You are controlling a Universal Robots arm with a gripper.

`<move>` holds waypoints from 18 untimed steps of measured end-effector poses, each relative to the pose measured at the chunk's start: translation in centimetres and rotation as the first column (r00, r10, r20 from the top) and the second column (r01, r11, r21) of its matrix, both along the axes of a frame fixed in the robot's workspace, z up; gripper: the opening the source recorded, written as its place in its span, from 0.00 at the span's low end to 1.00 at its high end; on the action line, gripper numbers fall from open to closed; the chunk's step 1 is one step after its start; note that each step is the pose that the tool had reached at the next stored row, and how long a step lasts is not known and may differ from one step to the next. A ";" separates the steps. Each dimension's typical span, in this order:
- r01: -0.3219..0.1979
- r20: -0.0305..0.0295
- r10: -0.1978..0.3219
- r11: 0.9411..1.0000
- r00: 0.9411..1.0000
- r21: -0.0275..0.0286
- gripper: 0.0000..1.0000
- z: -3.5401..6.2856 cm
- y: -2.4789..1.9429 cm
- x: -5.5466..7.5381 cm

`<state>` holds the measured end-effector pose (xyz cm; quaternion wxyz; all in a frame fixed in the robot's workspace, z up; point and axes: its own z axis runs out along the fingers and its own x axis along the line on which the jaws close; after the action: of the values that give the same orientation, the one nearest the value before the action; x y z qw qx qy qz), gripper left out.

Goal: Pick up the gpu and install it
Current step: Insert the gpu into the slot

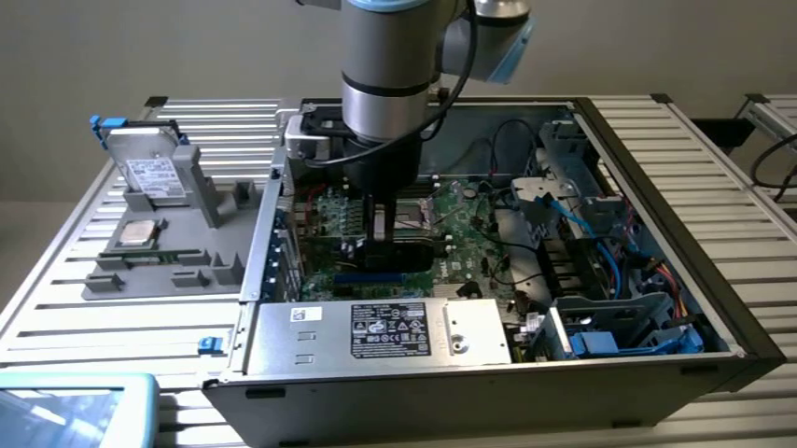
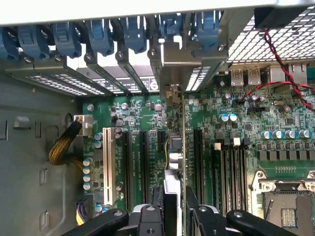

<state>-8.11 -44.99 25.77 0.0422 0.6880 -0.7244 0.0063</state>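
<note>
Robotics lab or test workshop bench. Robot arm [image 1: 386, 84] reaches into an open computer case [image 1: 498, 392] with bare motherboard [image 2: 138, 118], set on a slatted metal table [image 1: 710, 159]. Grey parts holder [image 1: 162, 280] beside it carries a hard drive [image 1: 156, 173] and a processor chip [image 1: 137, 233]. Plain grey wall [image 1: 149, 47] behind.

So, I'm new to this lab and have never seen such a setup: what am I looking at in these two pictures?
The grey column is a robot arm reaching into an open computer case on a slatted table. That picture comes from a camera off the arm; the other from one on its wrist, facing the motherboard. The gripper holds the gpu edge-on over the expansion slots. Beside the case, a grey holder carries a hard drive and a processor chip.
</note>
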 end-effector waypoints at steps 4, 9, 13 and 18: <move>0.000 0.000 0.000 1.000 1.000 0.000 0.28 -0.26 0.02 -0.3; 0.000 -0.001 0.000 1.000 1.000 0.000 0.28 -0.34 0.16 -0.3; 0.000 -0.002 0.000 1.000 1.000 0.000 0.28 -0.40 0.35 -0.4; 0.000 -0.002 0.000 1.000 1.000 0.000 0.28 -0.42 0.36 -0.4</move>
<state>-8.49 -44.63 25.34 0.0431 0.6880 -0.7244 0.0057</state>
